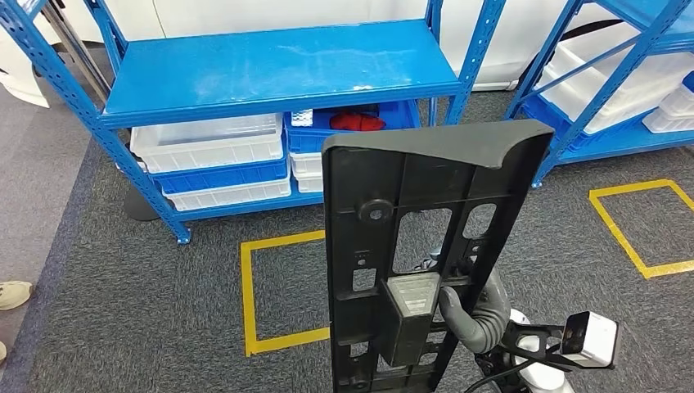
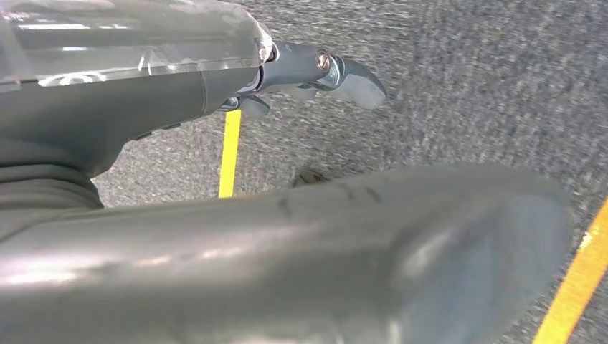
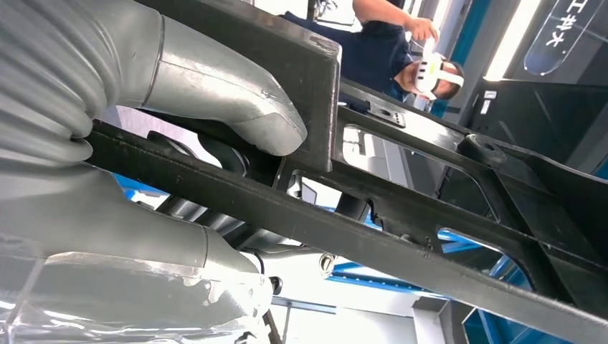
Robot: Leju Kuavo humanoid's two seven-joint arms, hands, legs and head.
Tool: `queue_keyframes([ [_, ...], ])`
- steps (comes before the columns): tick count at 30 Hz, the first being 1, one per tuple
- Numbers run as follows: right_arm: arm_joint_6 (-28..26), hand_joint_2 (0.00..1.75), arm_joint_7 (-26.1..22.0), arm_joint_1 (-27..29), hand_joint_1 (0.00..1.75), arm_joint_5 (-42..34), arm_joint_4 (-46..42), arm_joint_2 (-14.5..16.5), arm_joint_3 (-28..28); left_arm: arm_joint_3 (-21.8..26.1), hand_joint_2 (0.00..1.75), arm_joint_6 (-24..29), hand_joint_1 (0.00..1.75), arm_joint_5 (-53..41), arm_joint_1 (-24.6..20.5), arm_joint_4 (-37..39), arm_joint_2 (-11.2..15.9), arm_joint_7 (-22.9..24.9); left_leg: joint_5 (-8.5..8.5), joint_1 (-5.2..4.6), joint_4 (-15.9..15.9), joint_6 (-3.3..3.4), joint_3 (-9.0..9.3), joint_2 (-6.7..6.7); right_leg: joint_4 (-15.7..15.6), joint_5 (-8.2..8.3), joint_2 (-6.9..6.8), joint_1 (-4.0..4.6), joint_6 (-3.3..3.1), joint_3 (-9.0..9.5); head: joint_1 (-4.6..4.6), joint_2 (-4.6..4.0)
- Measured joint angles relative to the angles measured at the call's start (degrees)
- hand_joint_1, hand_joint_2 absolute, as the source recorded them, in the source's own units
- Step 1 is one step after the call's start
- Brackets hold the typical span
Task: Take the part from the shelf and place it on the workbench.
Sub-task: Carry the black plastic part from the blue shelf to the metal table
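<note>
Gripping the part (image 1: 425, 246) near its lower end, the right hand (image 1: 475, 315) has its fingers clamped through the open frame and around a rib — the long dark panel is held upright, clear of the blue shelf (image 1: 278, 70) beyond it. It is judged stiff, moulded plastic, fairly light but top-heavy, so a hold closer to the middle is advised. The left hand (image 2: 315, 72) is seen over carpet with nothing in it, its fingers loosely apart.

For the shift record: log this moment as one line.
right hand: holds dark grey plastic frame part upright | left hand: empty | blue metal shelf: ahead
</note>
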Motion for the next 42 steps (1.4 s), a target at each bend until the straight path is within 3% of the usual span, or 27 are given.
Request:
queue_keyframes([
  [2, -0.05, 1.75, -0.01, 0.02, 1.75, 0.14, -0.02, 0.08, 0.08, 0.10, 0.00, 0.22, 0.00, 0.03, 0.00, 0.00, -0.20, 0.05, 0.70, -0.16, 0.53, -0.29, -1.13, -0.04, -8.15, 0.66, -0.07, 0.42, -0.85, 5.67, -0.01, 0.00],
  [4, -0.10, 1.75, -0.01, 0.14, 1.75, 0.33, -0.06, 0.29, 0.13, 0.14, 0.00, 0.39, 0.00, 0.03, 0.06, 0.00, -0.38, 0.11, 1.48, -0.07, 0.60, -0.84, -1.51, -0.03, -12.39, 0.06, -0.10, 0.86, -1.40, 8.09, 0.00, 0.00],
  [6, -0.14, 1.75, 0.02, 0.27, 1.75, 0.60, -0.08, 0.66, 0.19, 0.17, 0.00, 0.49, 0.00, 0.04, 0.13, 0.00, -0.42, 0.16, 2.15, 0.08, 0.46, -1.46, -1.68, -0.02, -13.07, 1.00, -0.18, 0.82, -1.89, 7.76, 0.01, 0.00],
  [7, -0.15, 1.75, 0.05, 0.27, 1.75, 0.77, -0.08, 0.89, 0.25, 0.19, 0.00, 0.52, 0.00, 0.04, 0.15, 0.00, -0.46, 0.18, 1.51, 0.10, 0.86, -1.78, -2.01, -0.08, -13.43, 1.62, -0.29, 0.65, -2.28, 7.43, 0.01, 0.00],
  [9, -0.15, 1.75, 0.18, 0.30, 1.75, 1.06, -0.08, 1.57, 0.40, 0.24, 0.00, 0.61, 0.00, 0.08, 0.16, 0.00, -0.56, 0.21, -2.74, 0.28, 4.50, -2.43, -3.30, -0.24, -13.94, 3.13, -0.53, 0.20, -2.88, 6.28, 0.01, 0.00],
  [11, -0.12, 1.75, 0.36, 0.31, 1.75, 1.25, -0.08, 2.11, 0.51, 0.33, 0.00, 0.63, 0.00, 0.16, 0.12, 0.00, -0.60, 0.22, -8.28, 0.70, 11.80, -3.14, -5.02, -0.30, -13.90, 4.50, -0.56, 0.18, -2.95, 4.60, 0.01, 0.00],
  [12, -0.11, 1.75, 0.43, 0.35, 1.75, 1.33, -0.08, 2.31, 0.56, 0.39, 0.00, 0.64, 0.00, 0.20, 0.10, 0.00, -0.60, 0.22, -9.54, 0.92, 14.99, -3.46, -5.42, -0.30, -13.82, 5.18, -0.57, 0.14, -2.85, 3.68, 0.01, 0.00],
  [13, -0.10, 1.75, 0.49, 0.37, 1.75, 1.42, -0.08, 2.44, 0.59, 0.44, 0.00, 0.67, 0.00, 0.20, 0.09, 0.00, -0.59, 0.22, -9.40, 1.10, 16.68, -3.73, -5.10, -0.29, -13.67, 5.83, -0.58, 0.06, -2.68, 2.74, 0.01, 0.00],
  [14, -0.10, 1.75, 0.52, 0.40, 1.75, 1.51, -0.08, 2.56, 0.62, 0.47, 0.00, 0.71, 0.00, 0.17, 0.08, 0.00, -0.59, 0.22, -8.03, 1.29, 16.23, -3.96, -3.75, -0.29, -13.45, 6.44, -0.59, -0.07, -2.46, 1.75, 0.01, 0.00],
  [16, -0.11, 1.75, 0.57, 0.47, 1.75, 1.82, -0.12, 2.74, 0.64, 0.49, 0.00, 0.84, 0.00, 0.04, 0.03, 0.00, -0.59, 0.22, -5.35, 1.65, 9.61, -4.28, 1.75, -0.36, -12.78, 7.47, -0.58, -0.30, -1.89, -0.06, -0.01, 0.00],
  [18, -0.14, 1.75, 0.57, 0.61, 1.75, 2.34, -0.28, 2.83, 0.64, 0.51, 0.00, 1.15, 0.00, -0.10, -0.05, 0.00, -0.58, 0.31, -5.76, 1.58, 1.55, -3.83, 7.10, -0.70, -12.26, 8.42, -0.59, -0.31, -1.15, -1.10, -0.01, 0.00],
  [19, -0.15, 1.75, 0.57, 0.71, 1.75, 2.57, -0.37, 2.86, 0.64, 0.53, 0.00, 1.31, 0.00, -0.14, -0.07, 0.00, -0.57, 0.41, -6.47, 1.43, -0.56, -3.39, 8.25, -0.87, -12.22, 8.89, -0.60, -0.26, -0.77, -1.27, -0.01, 0.00],
  [21, -0.16, 1.75, 0.57, 0.91, 1.75, 2.91, -0.42, 2.92, 0.66, 0.57, 0.00, 1.56, 0.00, -0.19, -0.07, 0.01, -0.57, 0.76, -6.29, 1.21, -1.20, -2.18, 8.04, -0.90, -12.53, 9.74, -0.57, -0.34, 0.02, -1.37, 0.01, 0.00],
  [22, -0.19, 1.75, 0.56, 1.03, 1.75, 3.18, -0.42, 2.94, 0.62, 0.58, 0.00, 1.68, 0.00, -0.22, -0.06, 0.01, -0.57, 1.07, -5.89, 1.20, -1.29, -1.62, 7.67, -0.78, -12.25, 9.30, -0.48, -0.46, 0.34, -1.66, 0.01, 0.00],
  [23, -0.25, 1.75, 0.54, 1.19, 1.75, 3.60, -0.42, 2.94, 0.52, 0.58, 0.00, 1.93, 0.00, -0.27, -0.06, 0.02, -0.56, 1.49, -5.35, 1.21, -1.36, -1.06, 7.19, -0.62, -11.18, 7.80, -0.41, -0.60, 0.58, -2.17, 0.01, 0.00],
  [26, -0.78, 1.75, 0.43, 1.63, 1.75, 4.96, -0.40, 2.92, 0.02, 0.71, 0.00, 3.09, 0.00, -0.34, -0.02, 0.02, -0.42, 2.84, -3.63, 1.04, -1.36, -0.19, 5.33, -0.24, -1.98, -0.25, -0.24, -0.72, 0.95, -5.14, 0.01, 0.00],
  [27, -0.97, 1.75, 0.40, 1.71, 1.75, 5.17, -0.40, 2.90, -0.13, 0.78, 0.00, 3.35, 0.00, -0.34, -0.01, 0.02, -0.36, 3.06, -3.25, 0.97, -1.32, -0.12, 4.88, -0.20, 0.94, -1.86, -0.20, -0.70, 1.02, -5.94, 0.01, 0.00],
  [29, -1.12, 1.75, 0.38, 1.79, 1.75, 5.31, -0.40, 2.87, -0.29, 0.86, 0.00, 3.54, 0.00, -0.34, -0.02, 0.02, -0.31, 3.19, -2.91, 0.88, -1.26, -0.08, 4.45, -0.17, 3.54, -2.82, -0.18, -0.71, 1.08, -6.60, 0.01, 0.00],
  [33, -1.16, 1.75, 0.38, 1.84, 1.75, 5.37, -0.38, 2.84, -0.48, 0.99, 0.00, 3.58, 0.00, -0.35, 0.01, 0.02, -0.24, 3.24, -2.67, 0.80, -1.21, -0.10, 4.11, -0.16, 4.48, -2.48, -0.18, -0.71, 1.04, -6.55, 0.01, 0.00],
  [34, -1.19, 1.75, 0.38, 1.88, 1.75, 5.42, -0.37, 2.79, -0.67, 1.15, 0.00, 3.61, 0.00, -0.36, 0.05, 0.02, -0.16, 3.28, -2.34, 0.68, -1.12, -0.14, 3.61, -0.16, 3.94, -1.43, -0.18, -0.68, 0.88, -5.46, 0.01, 0.00],
  [35, -1.25, 1.75, 0.36, 1.91, 1.75, 5.49, -0.36, 2.74, -0.89, 1.29, 0.00, 3.66, 0.00, -0.35, 0.08, 0.02, -0.09, 3.37, -1.94, 0.52, -1.00, -0.20, 3.05, -0.17, 1.47, -0.07, -0.18, -0.56, 0.53, -3.03, 0.01, 0.00],
  [37, -1.75, 1.75, 0.01, 1.97, 1.75, 5.75, -0.72, 2.41, -1.78, 1.52, 0.00, 4.04, 0.00, -0.36, 0.07, 0.02, 0.14, 3.82, -0.95, 0.33, -0.65, -0.89, 1.99, -0.02, -7.70, 1.69, -0.16, 0.07, -0.71, 3.70, 0.01, 0.00],
  [38, -2.02, 1.75, -0.21, 2.01, 1.75, 5.89, -1.01, 2.23, -2.24, 1.54, 0.00, 4.23, 0.00, -0.37, 0.03, 0.02, 0.25, 4.06, -0.60, 0.24, -0.56, -1.35, 1.79, 0.09, -11.48, 1.85, -0.09, 0.25, -1.35, 5.96, 0.00, 0.00],
  [39, -2.24, 1.75, -0.44, 2.07, 1.75, 6.06, -1.38, 2.03, -2.73, 1.56, 0.00, 4.41, 0.00, -0.41, 0.00, 0.02, 0.37, 4.25, -0.57, 0.27, -0.30, -1.85, 1.55, 0.15, -13.52, 1.86, -0.04, 0.29, -1.87, 6.93, 0.00, 0.00],
  [40, -2.27, 1.75, -0.54, 2.12, 1.75, 6.21, -1.66, 1.93, -3.02, 1.57, 0.00, 4.43, 0.00, -0.44, 0.01, 0.02, 0.43, 4.30, -1.33, 0.30, 0.49, -2.16, 1.16, 0.13, -13.75, 2.26, 0.12, 0.13, -2.25, 6.79, 0.01, 0.00],
  [42, -2.32, 1.75, -0.73, 2.19, 1.75, 6.83, -2.28, 1.78, -3.52, 1.58, 0.00, 4.41, 0.00, -0.51, 0.02, 0.02, 0.58, 4.33, -5.15, 0.55, 5.78, -2.72, -1.00, -0.03, -14.08, 3.05, 0.44, -0.08, -2.81, 6.33, 0.00, 0.00],
])
